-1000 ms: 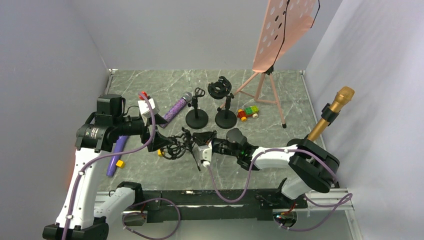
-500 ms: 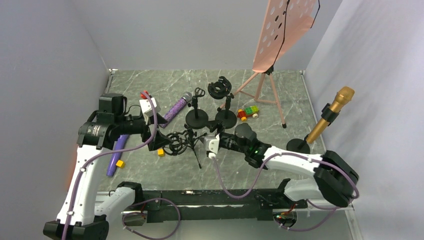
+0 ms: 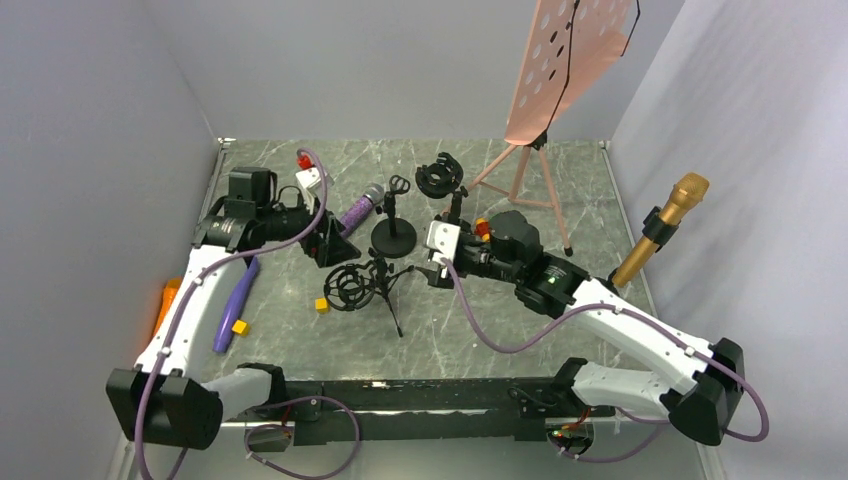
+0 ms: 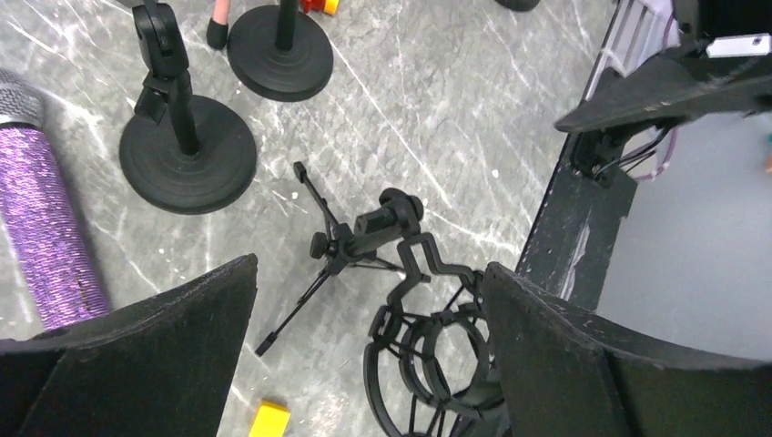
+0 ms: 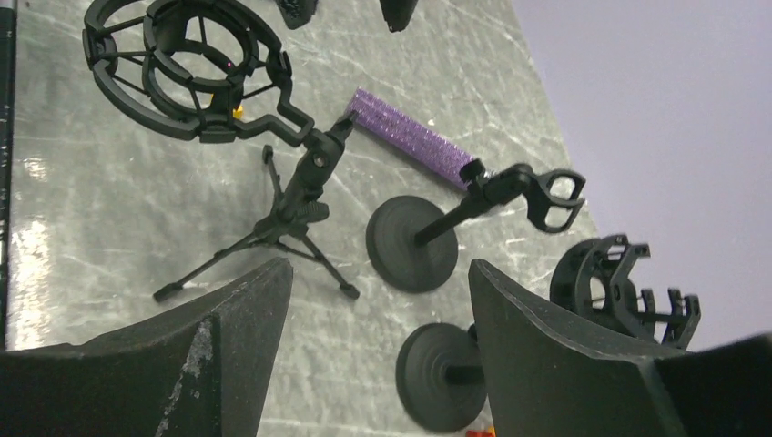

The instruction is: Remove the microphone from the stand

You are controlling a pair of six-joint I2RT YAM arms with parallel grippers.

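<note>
Gold metallic microphone: seated in its stand near the right wall. The long axis is tilted, with the head up and seemingly rightward. Left gripper and right gripper: extended mid-table, jaws spread, holding nothing, well apart from the microphone.

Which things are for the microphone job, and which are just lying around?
For the job, I think:
gold microphone
black stand holding it
empty tripod mount

Lying about:
glittery purple microphone
yellow block
pink music stand
</note>
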